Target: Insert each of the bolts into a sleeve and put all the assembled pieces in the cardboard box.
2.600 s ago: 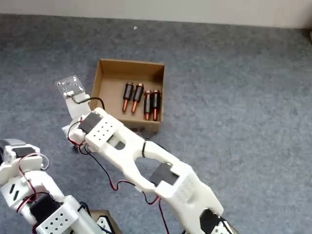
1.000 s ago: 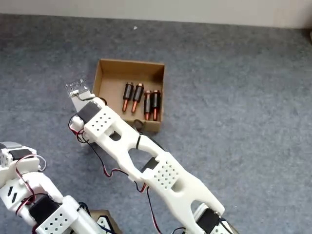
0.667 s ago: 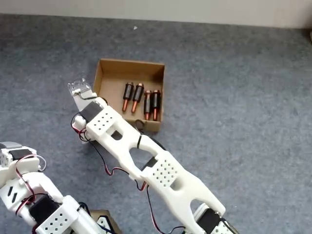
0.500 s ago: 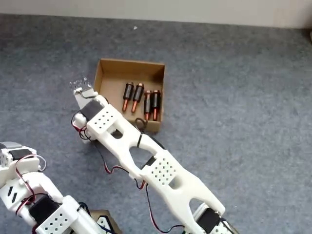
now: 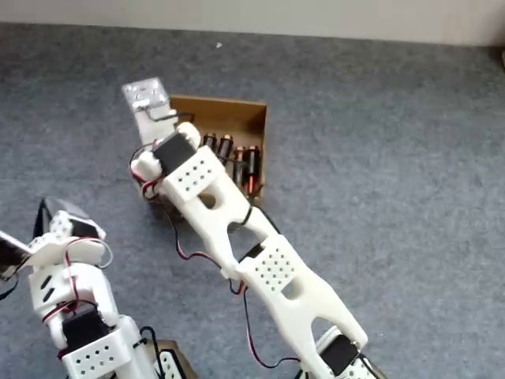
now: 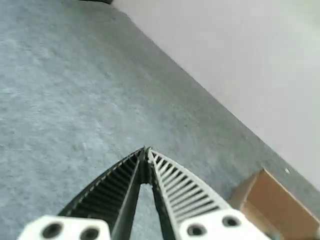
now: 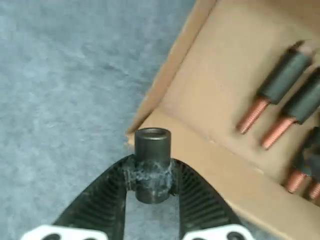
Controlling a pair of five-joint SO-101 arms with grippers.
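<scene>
The right fingers [image 7: 125,175] are clamped snugly on a black sleeve [image 7: 152,150], which stands upright at a corner of the cardboard box [image 7: 215,90]. Assembled pieces [image 7: 282,82] lie side by side inside the box. The left fingers [image 6: 150,162] meet at the tips, gripping nothing, above bare counter [image 6: 60,90]. The right arm [image 5: 229,229] stretches diagonally to the box, with open counter on both sides of it.

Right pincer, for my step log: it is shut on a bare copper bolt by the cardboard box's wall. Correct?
No. The right pincer is shut on a dark hollow sleeve, not a bolt, by the cardboard box's wall, as the right wrist view shows.
</scene>
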